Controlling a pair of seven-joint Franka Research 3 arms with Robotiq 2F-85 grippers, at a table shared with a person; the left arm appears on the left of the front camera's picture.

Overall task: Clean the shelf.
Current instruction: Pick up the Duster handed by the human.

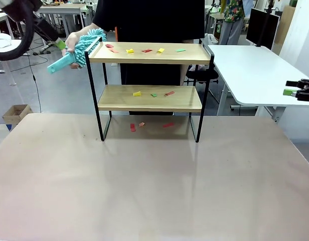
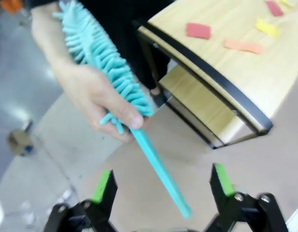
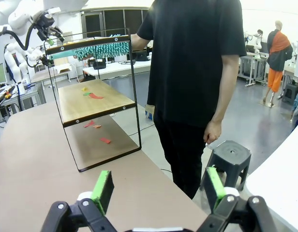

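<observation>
Teal duster (image 2: 105,63) in person's hand (image 2: 91,92), handle toward spread left claw (image 2: 161,176); right claw (image 3: 158,179) spread.

shelf (image 1: 119,98): light wood-grain boards, thin black frame. paper scraps (image 1: 130,50): red, yellow, green, a couple orange-ish. duster (image 1: 87,45): teal all over, fringe and handle alike. left gripper (image 2: 162,183): black, bright green pads (image 2: 102,186). right gripper (image 3: 158,186): same black and green. table (image 1: 144,191): plain pale beige-grey. side table (image 1: 255,75): white. person's shirt (image 1: 149,20): plain black. stool (image 3: 231,154): dark grey.
</observation>
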